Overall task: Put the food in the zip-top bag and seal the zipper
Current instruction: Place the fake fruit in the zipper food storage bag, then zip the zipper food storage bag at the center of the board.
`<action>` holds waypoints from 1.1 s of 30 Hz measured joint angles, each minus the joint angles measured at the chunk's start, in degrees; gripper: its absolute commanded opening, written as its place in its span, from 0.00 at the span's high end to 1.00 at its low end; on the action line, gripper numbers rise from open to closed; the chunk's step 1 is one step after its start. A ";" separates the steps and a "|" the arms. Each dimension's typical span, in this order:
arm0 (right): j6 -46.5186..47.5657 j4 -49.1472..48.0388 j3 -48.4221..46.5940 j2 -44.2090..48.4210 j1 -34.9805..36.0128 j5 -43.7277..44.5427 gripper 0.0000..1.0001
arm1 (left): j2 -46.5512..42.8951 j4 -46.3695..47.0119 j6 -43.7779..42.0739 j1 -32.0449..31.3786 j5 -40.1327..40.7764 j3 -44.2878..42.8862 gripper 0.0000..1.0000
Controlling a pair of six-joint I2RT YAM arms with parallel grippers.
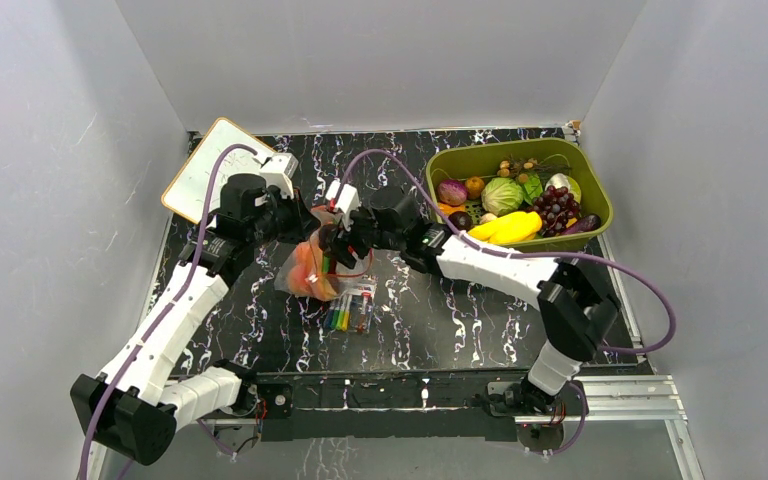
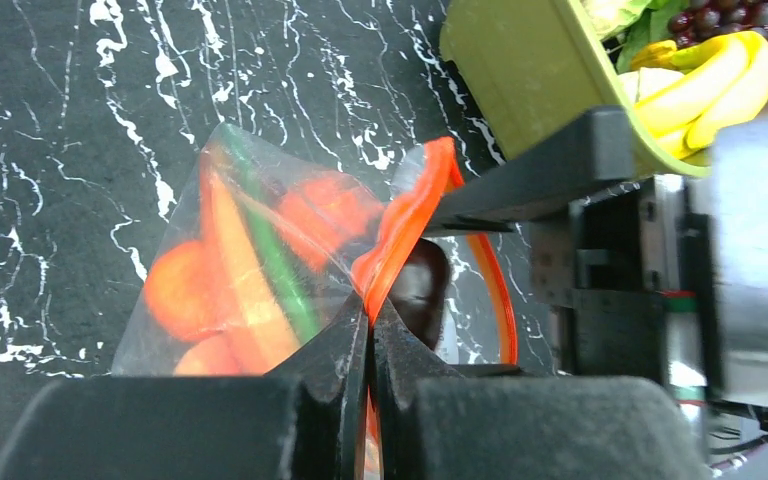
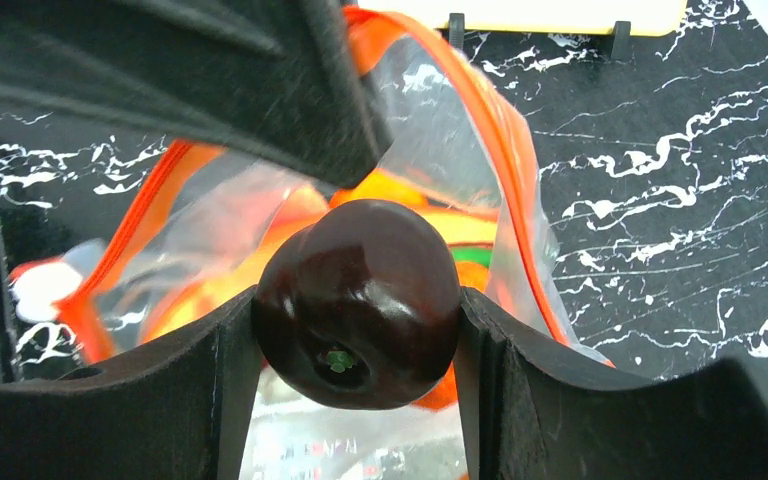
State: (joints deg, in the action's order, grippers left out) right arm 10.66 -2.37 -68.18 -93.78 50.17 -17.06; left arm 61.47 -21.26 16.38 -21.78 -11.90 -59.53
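Note:
The clear zip-top bag (image 1: 303, 268) hangs at the table's middle with several orange toy foods (image 2: 222, 290) inside. My left gripper (image 2: 371, 315) is shut on the red-orange zipper (image 2: 407, 222) and holds the mouth up. My right gripper (image 3: 358, 315) is shut on a dark purple round toy fruit (image 3: 360, 300), held in the open mouth of the bag (image 3: 440, 130). That fruit also shows in the left wrist view (image 2: 422, 285). In the top view both grippers meet over the bag, the left gripper (image 1: 305, 222) beside the right gripper (image 1: 332, 240).
The olive-green bin (image 1: 480, 157) at the back right holds more toy food: cabbage, grapes, yellow pieces (image 1: 508, 228). A pack of coloured markers (image 1: 351, 307) lies just in front of the bag. A whiteboard (image 1: 203, 168) stands at the back left.

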 measured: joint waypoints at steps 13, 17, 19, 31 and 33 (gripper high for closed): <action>4.17 0.33 -4.52 -4.52 0.24 3.26 0.17 | -0.31 -0.31 1.64 0.00 -0.72 -0.02 1.00; 7.37 4.70 -4.33 -1.79 0.24 3.63 0.17 | -0.31 -0.35 1.57 0.00 -0.55 -0.07 1.00; 9.27 7.23 -4.00 1.07 0.24 3.21 0.19 | -0.31 -0.39 1.53 0.00 -0.55 -0.17 1.00; 17.05 13.25 0.55 12.81 0.44 -6.32 0.45 | -0.28 -0.59 1.68 0.00 -1.07 -0.72 1.00; 15.85 13.40 1.73 12.66 0.81 -6.71 0.45 | -0.28 -0.48 1.75 0.00 -1.09 -0.72 1.00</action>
State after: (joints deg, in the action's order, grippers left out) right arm 26.50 11.03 -66.46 -81.12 50.98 -23.77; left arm 61.19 -21.74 18.13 -21.78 -12.99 -60.25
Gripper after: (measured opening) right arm 0.556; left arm 0.007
